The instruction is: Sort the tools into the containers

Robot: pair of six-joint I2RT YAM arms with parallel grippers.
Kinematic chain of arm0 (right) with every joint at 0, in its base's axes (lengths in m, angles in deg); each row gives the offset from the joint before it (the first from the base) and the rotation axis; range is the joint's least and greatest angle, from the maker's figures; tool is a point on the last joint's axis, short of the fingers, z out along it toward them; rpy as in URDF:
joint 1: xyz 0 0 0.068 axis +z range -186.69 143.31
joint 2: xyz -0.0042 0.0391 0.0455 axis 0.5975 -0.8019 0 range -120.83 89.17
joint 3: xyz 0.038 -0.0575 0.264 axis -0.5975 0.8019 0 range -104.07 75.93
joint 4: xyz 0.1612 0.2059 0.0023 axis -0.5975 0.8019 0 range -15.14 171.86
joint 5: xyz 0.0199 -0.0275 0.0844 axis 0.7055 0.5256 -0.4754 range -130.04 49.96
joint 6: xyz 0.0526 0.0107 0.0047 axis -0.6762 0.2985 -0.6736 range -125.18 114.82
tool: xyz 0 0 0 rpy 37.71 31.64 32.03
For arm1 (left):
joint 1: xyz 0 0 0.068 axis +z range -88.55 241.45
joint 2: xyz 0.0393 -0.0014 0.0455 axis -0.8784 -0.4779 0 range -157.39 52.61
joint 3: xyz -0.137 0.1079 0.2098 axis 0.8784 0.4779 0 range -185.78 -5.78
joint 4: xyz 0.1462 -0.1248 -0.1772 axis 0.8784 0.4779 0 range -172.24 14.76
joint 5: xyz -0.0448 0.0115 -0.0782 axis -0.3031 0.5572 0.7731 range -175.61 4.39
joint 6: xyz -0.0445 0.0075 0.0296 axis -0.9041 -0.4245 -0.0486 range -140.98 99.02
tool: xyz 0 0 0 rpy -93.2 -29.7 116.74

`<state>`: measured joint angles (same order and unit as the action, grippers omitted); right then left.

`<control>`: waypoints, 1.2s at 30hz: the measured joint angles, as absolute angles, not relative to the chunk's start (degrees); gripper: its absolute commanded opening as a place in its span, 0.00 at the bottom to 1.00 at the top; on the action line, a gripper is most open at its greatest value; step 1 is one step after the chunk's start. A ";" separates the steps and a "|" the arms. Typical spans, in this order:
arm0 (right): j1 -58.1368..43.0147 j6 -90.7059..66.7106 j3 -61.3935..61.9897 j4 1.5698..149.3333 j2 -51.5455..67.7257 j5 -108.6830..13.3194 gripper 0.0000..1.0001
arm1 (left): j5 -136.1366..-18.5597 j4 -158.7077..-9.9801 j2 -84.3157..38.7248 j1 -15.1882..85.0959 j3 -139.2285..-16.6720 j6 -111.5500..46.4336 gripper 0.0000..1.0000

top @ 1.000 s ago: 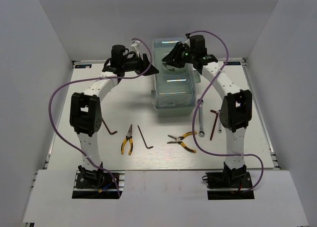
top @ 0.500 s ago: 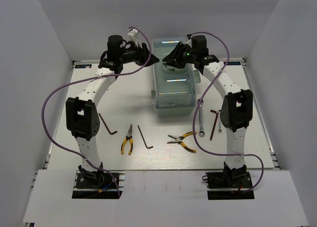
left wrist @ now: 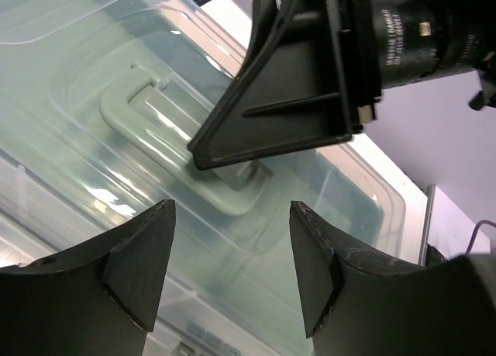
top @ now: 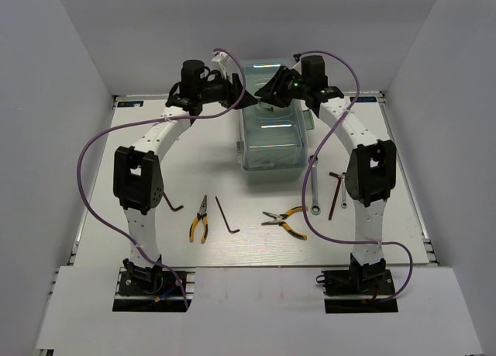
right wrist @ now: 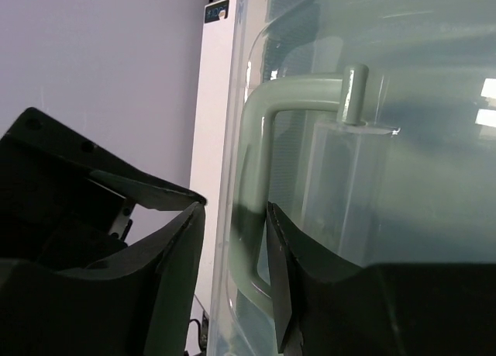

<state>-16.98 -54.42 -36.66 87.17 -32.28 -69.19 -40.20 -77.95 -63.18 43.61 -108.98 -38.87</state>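
Note:
The pale green toolbox (top: pixel 271 135) with its clear lid stands closed at the back centre. My right gripper (top: pixel 269 92) (right wrist: pixel 236 282) straddles the green handle (right wrist: pixel 252 216) (left wrist: pixel 167 143) with its jaws partly open. One finger lies against the handle and a gap shows at the other. My left gripper (top: pixel 242 100) (left wrist: pixel 231 271) hovers open and empty over the lid's left side, facing the right gripper. On the table lie two yellow-handled pliers (top: pixel 200 219) (top: pixel 285 219), a silver wrench (top: pixel 316 187) and dark hex keys (top: pixel 227 215) (top: pixel 172 203) (top: pixel 333 193).
White walls close in the table (top: pixel 194 154) on the left, right and back. A small silver tool (top: pixel 343 195) lies beside the right arm's elbow. Purple cables loop off both arms. The tools lie in a row between the toolbox and the arm bases.
My left arm has raised its gripper a little and shifted it slightly over the toolbox lid next to the right gripper. The right arm and the tools have not moved.

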 measured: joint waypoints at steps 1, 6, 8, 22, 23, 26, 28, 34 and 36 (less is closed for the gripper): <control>-17.03 -54.50 -36.66 87.11 -32.28 -69.25 0.42 | -40.22 -77.97 -63.59 43.59 -109.33 -39.09 0.71; -17.20 -54.83 -36.64 86.91 -32.28 -69.91 0.42 | -40.18 -77.92 -64.90 43.21 -109.85 -40.03 0.69; -17.22 -55.14 -36.64 86.71 -32.28 -70.15 0.42 | -40.18 -77.95 -65.27 43.10 -110.20 -40.40 0.69; -17.62 -57.17 -35.16 84.90 -32.26 -71.66 0.42 | -40.70 -76.15 -69.23 41.92 -115.84 -41.91 0.67; -17.68 -57.26 -35.07 84.83 -32.26 -71.74 0.42 | -40.92 -75.65 -69.36 41.88 -116.17 -41.84 0.66; -17.86 -57.43 -34.94 84.46 -32.26 -71.85 0.42 | -41.88 -74.51 -69.56 41.77 -116.87 -41.56 0.66; -17.92 -57.54 -34.92 84.40 -32.26 -72.01 0.42 | -42.72 -73.79 -69.56 41.64 -117.17 -41.34 0.66; -18.10 -57.80 -34.89 84.11 -32.26 -72.23 0.42 | -44.68 -72.39 -69.56 41.29 -117.83 -40.29 0.66; -18.23 -57.93 -34.89 84.03 -32.26 -72.33 0.42 | -45.21 -71.96 -69.56 41.16 -118.05 -40.00 0.66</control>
